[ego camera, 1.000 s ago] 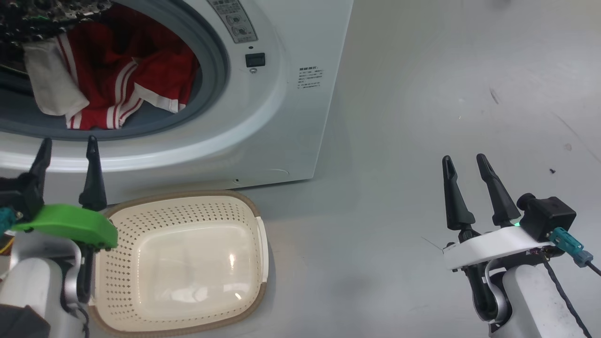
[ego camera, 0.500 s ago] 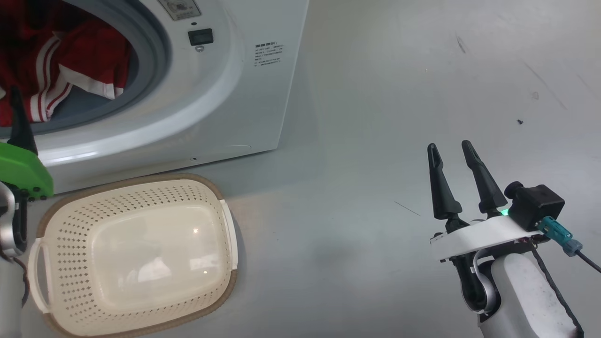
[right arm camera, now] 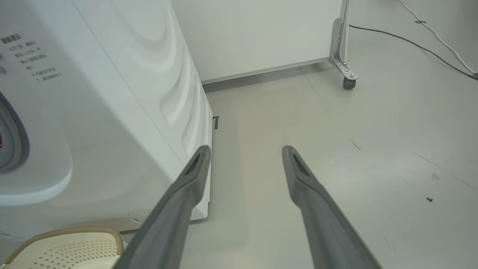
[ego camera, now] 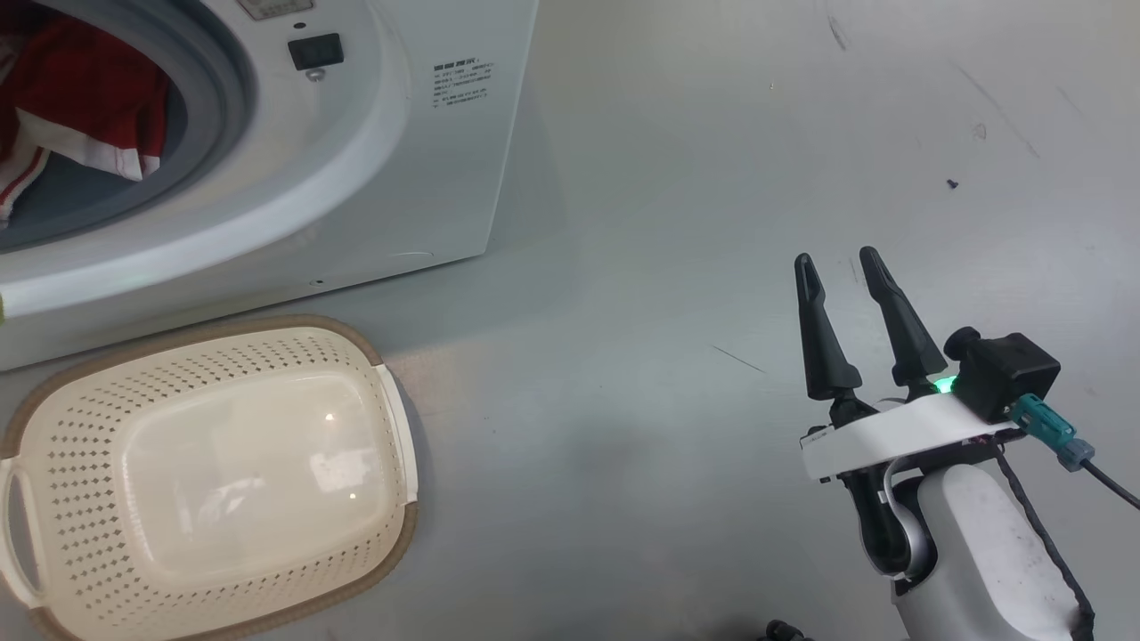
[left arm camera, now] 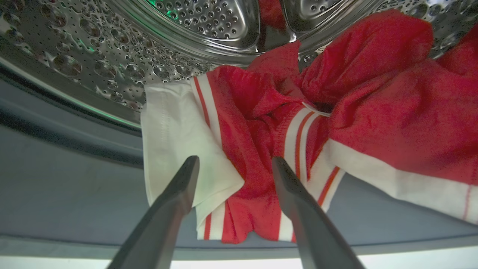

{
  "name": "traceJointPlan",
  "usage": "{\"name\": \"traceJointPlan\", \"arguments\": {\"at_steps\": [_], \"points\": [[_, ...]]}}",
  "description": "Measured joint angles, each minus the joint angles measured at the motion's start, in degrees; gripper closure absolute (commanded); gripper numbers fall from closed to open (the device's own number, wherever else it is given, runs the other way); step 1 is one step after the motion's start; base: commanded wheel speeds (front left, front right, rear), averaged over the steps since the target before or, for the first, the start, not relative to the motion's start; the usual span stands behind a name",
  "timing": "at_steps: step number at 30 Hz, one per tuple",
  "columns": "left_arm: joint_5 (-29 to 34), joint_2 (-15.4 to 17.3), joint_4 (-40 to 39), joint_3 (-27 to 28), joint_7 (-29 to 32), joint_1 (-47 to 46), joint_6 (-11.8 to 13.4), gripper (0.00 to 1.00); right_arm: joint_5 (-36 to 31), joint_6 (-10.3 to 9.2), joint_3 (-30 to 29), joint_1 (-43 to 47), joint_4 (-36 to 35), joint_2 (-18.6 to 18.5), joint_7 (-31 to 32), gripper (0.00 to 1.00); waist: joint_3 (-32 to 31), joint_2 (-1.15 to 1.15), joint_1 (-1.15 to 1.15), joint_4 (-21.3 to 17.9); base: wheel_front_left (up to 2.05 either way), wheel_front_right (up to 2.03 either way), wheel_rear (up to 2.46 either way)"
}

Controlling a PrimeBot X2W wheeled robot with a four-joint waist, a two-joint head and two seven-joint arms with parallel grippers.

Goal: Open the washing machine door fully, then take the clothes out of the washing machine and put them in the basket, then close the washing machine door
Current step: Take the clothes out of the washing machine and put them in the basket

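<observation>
Clothes [left arm camera: 354, 112], red with white stripes, lie in the steel drum [left arm camera: 112, 56] of the washing machine [ego camera: 427, 160], at 10 o'clock in the head view. The left end effector [left arm camera: 234, 160] points at them from over the grey ring [left arm camera: 74, 179]. Its two fingers are spread wide and hold nothing. I cannot tell if the tips touch the cloth. The basket [ego camera: 89, 427] sits on the floor [ego camera: 668, 267] at 8 o'clock, just in front of the machine. The right end effector [ego camera: 836, 258] hangs at 4 o'clock over the floor, also wide, holding nothing.
</observation>
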Motion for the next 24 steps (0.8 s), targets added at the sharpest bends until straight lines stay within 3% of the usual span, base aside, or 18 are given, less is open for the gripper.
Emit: {"name": "traceJointPlan", "arguments": {"at_steps": [24], "points": [[1.98, 1.03, 10.77, -0.19, 4.60, -8.37, 0.47, 0.00, 0.26, 0.00, -0.10, -1.75, -0.01, 0.67, -0.01, 0.00, 2.83, 0.00, 0.00, -1.90, 0.00, 0.00, 0.00]]}}
